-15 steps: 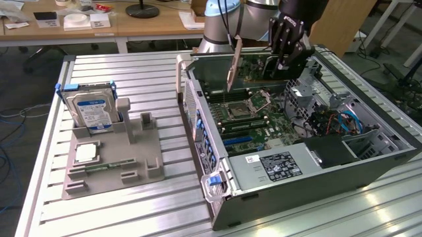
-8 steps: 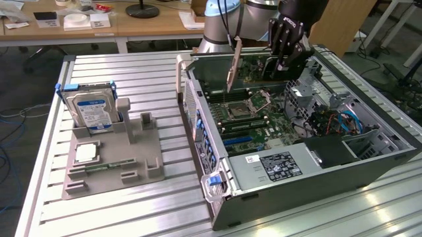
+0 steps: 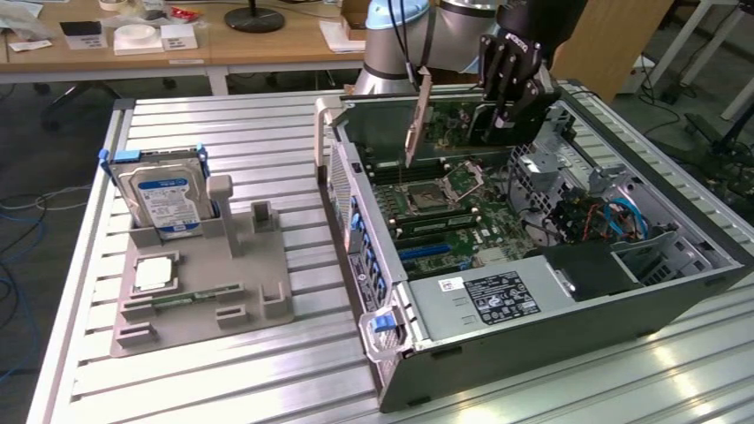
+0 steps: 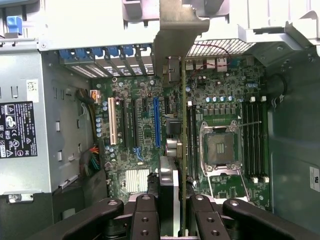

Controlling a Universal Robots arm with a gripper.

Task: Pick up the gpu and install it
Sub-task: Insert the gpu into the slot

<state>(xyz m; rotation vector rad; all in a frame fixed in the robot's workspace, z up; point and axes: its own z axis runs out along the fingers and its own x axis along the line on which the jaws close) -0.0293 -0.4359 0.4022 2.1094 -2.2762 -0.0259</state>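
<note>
At the exterior view's left, a grey holder [image 3: 253, 283] carries an upright hard drive [image 3: 165, 199] and a processor chip [image 3: 154, 274]. Rightward, inside the open computer case [image 3: 554, 340], the gripper [image 3: 509, 113] is clamped on the gpu [image 3: 454, 124], held on edge over the motherboard [image 3: 442, 221].

Lab; slotted aluminium bench [image 3: 236, 132], desks [image 3: 295, 44]

In the wrist view the gpu [image 4: 183, 145] stands edge-on with both faces hidden, the pincer [image 4: 182, 205] is cut off by the frame edge, and the power supply label [image 3: 504, 296] carries print too small to read.
</note>
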